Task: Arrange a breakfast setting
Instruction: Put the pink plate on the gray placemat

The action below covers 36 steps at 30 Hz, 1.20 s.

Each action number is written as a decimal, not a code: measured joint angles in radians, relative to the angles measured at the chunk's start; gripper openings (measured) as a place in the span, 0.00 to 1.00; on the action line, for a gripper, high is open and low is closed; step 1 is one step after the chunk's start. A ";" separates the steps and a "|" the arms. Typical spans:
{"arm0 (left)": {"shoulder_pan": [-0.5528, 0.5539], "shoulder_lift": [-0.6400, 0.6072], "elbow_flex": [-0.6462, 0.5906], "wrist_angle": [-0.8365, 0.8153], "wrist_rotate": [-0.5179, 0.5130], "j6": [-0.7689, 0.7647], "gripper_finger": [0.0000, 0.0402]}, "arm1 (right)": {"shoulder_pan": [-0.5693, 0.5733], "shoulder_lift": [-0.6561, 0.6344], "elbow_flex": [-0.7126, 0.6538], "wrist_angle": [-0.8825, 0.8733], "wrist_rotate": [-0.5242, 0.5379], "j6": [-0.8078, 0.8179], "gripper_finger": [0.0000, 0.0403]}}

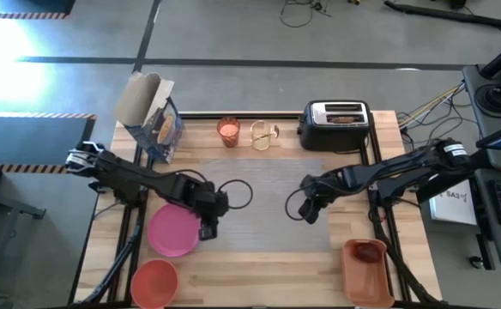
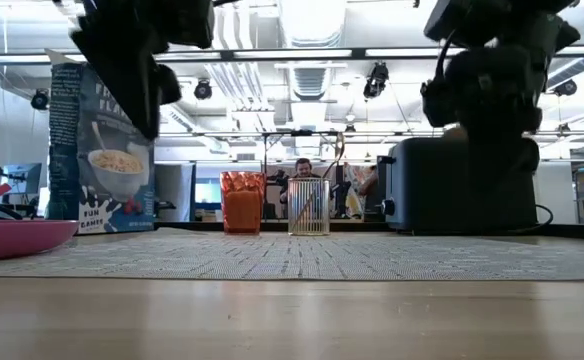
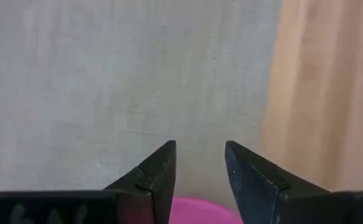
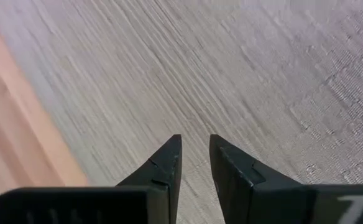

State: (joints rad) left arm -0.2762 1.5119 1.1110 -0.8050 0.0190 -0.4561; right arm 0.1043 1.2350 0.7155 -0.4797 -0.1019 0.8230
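Across the wooden table the grey placemat is lying flat at the centre, with nothing yet set in its middle. At its left edge the round pink plate is sitting partly on the mat, and the orange-red bowl is waiting off the mat at the near left corner. The glass of orange-pink drink is standing at the far edge beside a glass with cutlery in it.

The left gripper is hovering at the plate's right rim, jaws parted by a moderate gap and holding nothing. The right gripper is hanging over the mat's right part, fingers narrowly parted and empty.

Judgement: plate placement is in hand. The next move is calling for a firm grip on the rim and a short slide toward the mat's centre.
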 joint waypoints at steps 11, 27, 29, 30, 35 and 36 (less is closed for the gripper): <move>-0.125 -0.002 -0.001 -0.104 0.123 -0.340 0.31 | 0.000 0.003 0.000 0.134 0.022 -0.079 0.27; -0.206 0.079 -0.023 -0.153 0.097 -0.793 0.31 | 0.009 0.018 0.000 0.140 0.016 -0.189 0.34; -0.220 0.098 -0.023 -0.148 0.093 -0.813 0.31 | 0.009 0.024 0.000 0.140 0.016 -0.194 0.34; -0.227 0.110 -0.023 -0.146 0.087 -0.818 0.31 | 0.009 0.026 0.000 0.140 0.016 -0.195 0.34; -0.242 0.181 -0.023 -0.144 0.067 -0.844 0.31 | 0.009 0.032 0.000 0.140 0.016 -0.197 0.34; -0.243 0.195 -0.023 -0.140 0.060 -0.845 0.31 | 0.009 0.032 0.000 0.140 0.016 -0.198 0.34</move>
State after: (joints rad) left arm -0.5191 1.7066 1.0885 -0.9454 0.0787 -1.3010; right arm 0.1135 1.2667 0.7151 -0.3393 -0.0856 0.6254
